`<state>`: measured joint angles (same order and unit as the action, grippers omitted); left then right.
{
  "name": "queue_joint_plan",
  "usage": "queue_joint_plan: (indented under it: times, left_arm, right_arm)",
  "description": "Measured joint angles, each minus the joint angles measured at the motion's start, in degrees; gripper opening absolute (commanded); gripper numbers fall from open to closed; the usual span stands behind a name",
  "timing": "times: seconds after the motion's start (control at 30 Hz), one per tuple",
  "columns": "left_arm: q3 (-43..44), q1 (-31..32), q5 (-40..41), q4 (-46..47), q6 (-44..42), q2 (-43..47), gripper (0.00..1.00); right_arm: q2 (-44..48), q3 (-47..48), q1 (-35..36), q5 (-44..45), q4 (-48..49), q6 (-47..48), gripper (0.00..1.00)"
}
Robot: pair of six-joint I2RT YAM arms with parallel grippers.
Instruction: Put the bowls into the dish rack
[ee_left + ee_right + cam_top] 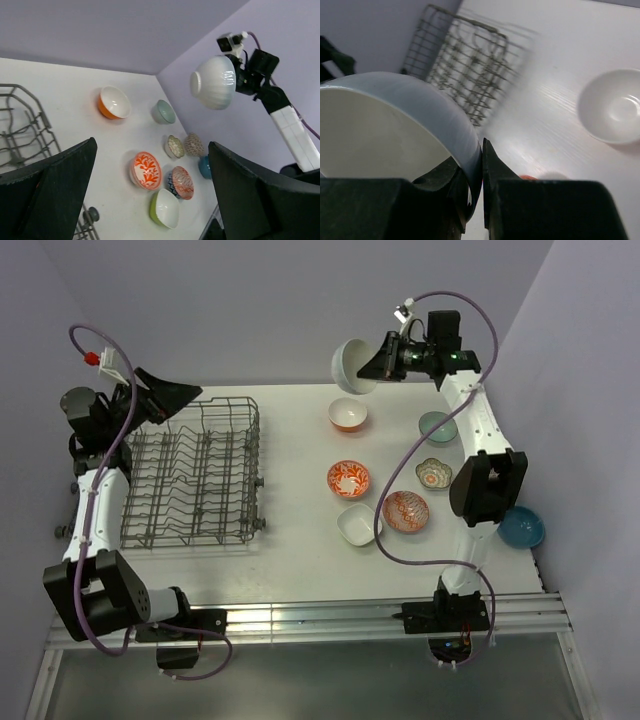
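My right gripper (383, 362) is shut on the rim of a plain white round bowl (352, 366) and holds it in the air over the table's far edge. In the right wrist view the fingers (492, 165) pinch that bowl's wall (395, 120). The bowl also shows in the left wrist view (215, 82). The grey wire dish rack (190, 475) stands at the left with no bowl in it. My left gripper (185, 395) hovers over its far left corner, open and empty (152, 145).
On the table right of the rack lie an orange bowl (348, 416), a pale green bowl (437, 427), a scalloped bowl (433, 473), a red-orange patterned bowl (348, 479), a second patterned bowl (405, 511), a square bowl (358, 525) and a blue bowl (521, 528).
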<state>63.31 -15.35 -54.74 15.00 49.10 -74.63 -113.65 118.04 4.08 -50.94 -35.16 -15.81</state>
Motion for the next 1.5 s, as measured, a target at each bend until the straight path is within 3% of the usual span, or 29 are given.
queue_joint_plan:
  times: [0.23,0.53,0.8,1.5]
  left_arm:
    - [-6.5,9.5,1.2,4.8,5.2,3.2,0.99]
    - [-14.6,18.7,5.5,7.8,10.0,6.9,1.0]
    - [-17.6,20.5,8.2,7.8,10.8,9.4,0.99]
    - [-17.6,23.1,13.3,0.8,9.7,9.5,0.99]
  right_arm:
    - [-0.8,-5.5,9.5,-7.3,14.7,-12.4,0.0]
    - [-1.2,-15.5,20.1,-8.3,26.0,-21.4,0.0]
    - [-2.8,-17.5,25.2,-7.1,27.1,-22.3,0.0]
    - [-2.9,-17.4,26.1,-1.7,23.4,-18.5,0.0]
